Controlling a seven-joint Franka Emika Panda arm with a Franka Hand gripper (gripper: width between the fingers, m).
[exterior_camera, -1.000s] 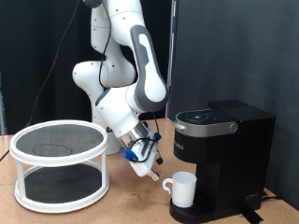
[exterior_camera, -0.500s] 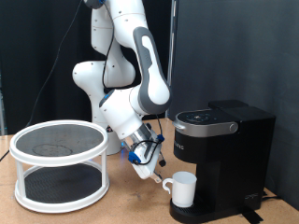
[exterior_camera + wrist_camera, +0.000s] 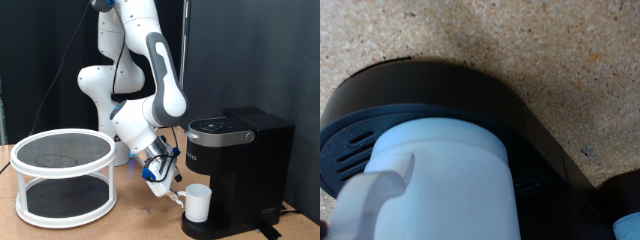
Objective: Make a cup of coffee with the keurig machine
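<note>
The white cup (image 3: 196, 203) stands on the round drip base of the black keurig machine (image 3: 240, 160), under its closed lid, with its handle towards the exterior view's left. My gripper (image 3: 170, 190) hangs low and tilted just left of the cup, close to the handle. In the wrist view the cup (image 3: 445, 190) fills the near field with its handle (image 3: 375, 198) in front, and the black drip base (image 3: 430, 90) curves behind it. No fingers show clearly in the wrist view. Nothing shows between the fingers.
A white two-tier round rack (image 3: 65, 175) with mesh shelves stands on the cork-coloured table (image 3: 140, 220) at the exterior view's left. The robot's base is behind, in front of a dark curtain.
My gripper has moved slightly down and to the exterior view's right, still close to the cup's handle. Cup and machine have not moved.
</note>
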